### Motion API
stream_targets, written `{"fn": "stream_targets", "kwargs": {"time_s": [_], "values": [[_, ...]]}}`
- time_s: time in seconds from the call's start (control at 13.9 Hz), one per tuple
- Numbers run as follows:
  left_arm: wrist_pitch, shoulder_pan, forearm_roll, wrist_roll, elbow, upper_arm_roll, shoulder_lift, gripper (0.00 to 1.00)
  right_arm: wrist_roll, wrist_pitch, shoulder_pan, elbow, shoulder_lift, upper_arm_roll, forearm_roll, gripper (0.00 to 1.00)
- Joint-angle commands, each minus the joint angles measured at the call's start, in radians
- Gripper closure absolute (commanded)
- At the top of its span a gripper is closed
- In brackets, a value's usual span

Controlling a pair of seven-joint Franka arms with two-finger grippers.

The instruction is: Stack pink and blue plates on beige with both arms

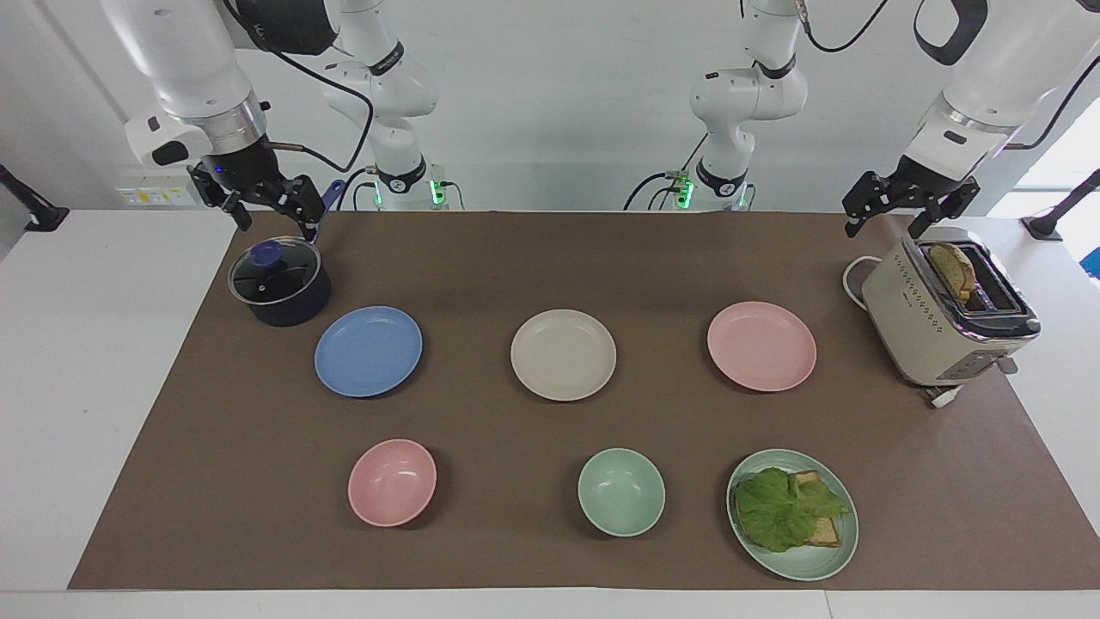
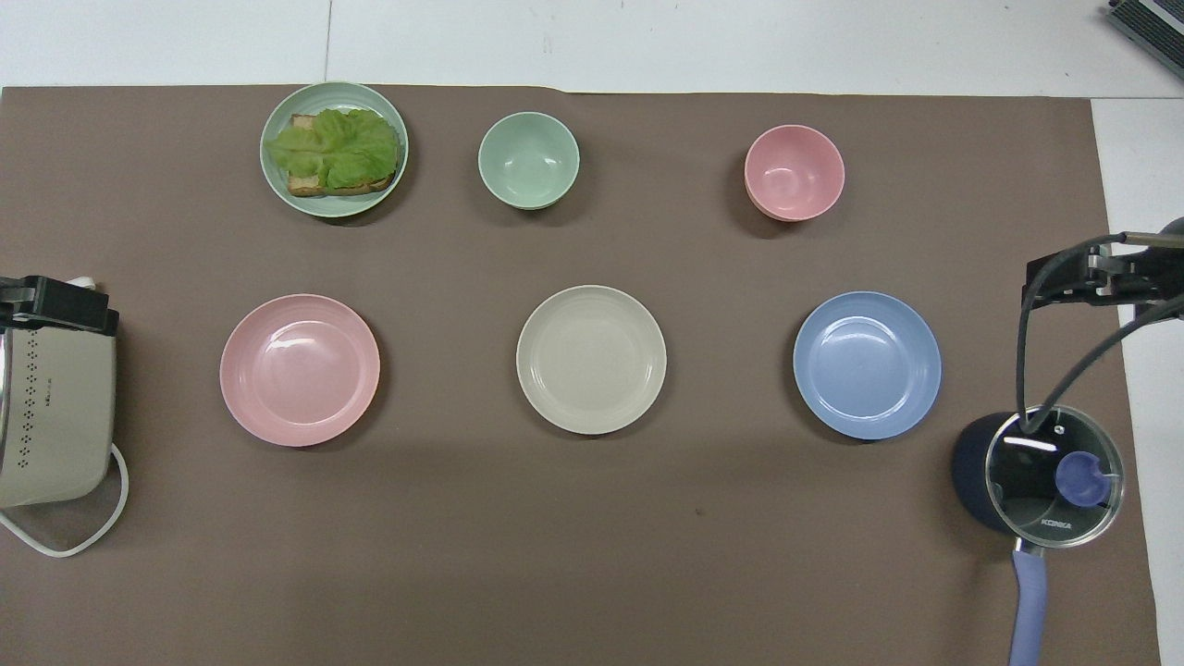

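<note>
**A:** Plates first: the beige plate (image 1: 563,354) sits at the centre of the facing view, the blue plate (image 1: 369,351) to its left and the pink plate (image 1: 761,346) to its right, all in one row, well apart, nothing stacked yet.

**B:** Why that spread, do you think?

**A:** My guess is that each coloured plate lies toward one arm's end, so each arm can bring its own plate to the middle. The right gripper (image 1: 262,199) hangs at the upper left of the facing view, over the lidded saucepan (image 1: 279,282); the left gripper (image 1: 909,202) hangs at the upper right, over the toaster (image 1: 945,311). Both have their fingers apart and hold nothing.

**B:** Does the overhead view add anything?

**A:** It shows the plates as true circles of equal size, and the even gaps between them. The grippers barely enter it, only dark parts at the frame's left and right edges. The facing view gives their height above the table and the bread slice (image 1: 954,271) standing in the toaster's slot, which is cut off in the overhead view.
</note>
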Motion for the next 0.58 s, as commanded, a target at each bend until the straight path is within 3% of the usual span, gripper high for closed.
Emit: {"fn": "stream_targets", "kwargs": {"time_s": [0.0,0.5], "values": [[-0.015,0.012,-0.006,-0.003,-0.008,-0.006,-0.015,0.0,-0.028,0.006,-0.017,0.025,0.018,0.007,0.002,0.0],[-0.015,0.012,-0.006,-0.003,-0.008,-0.006,-0.015,0.0,-0.02,0.009,-0.023,0.022,0.016,0.008,0.001,0.0]]}}
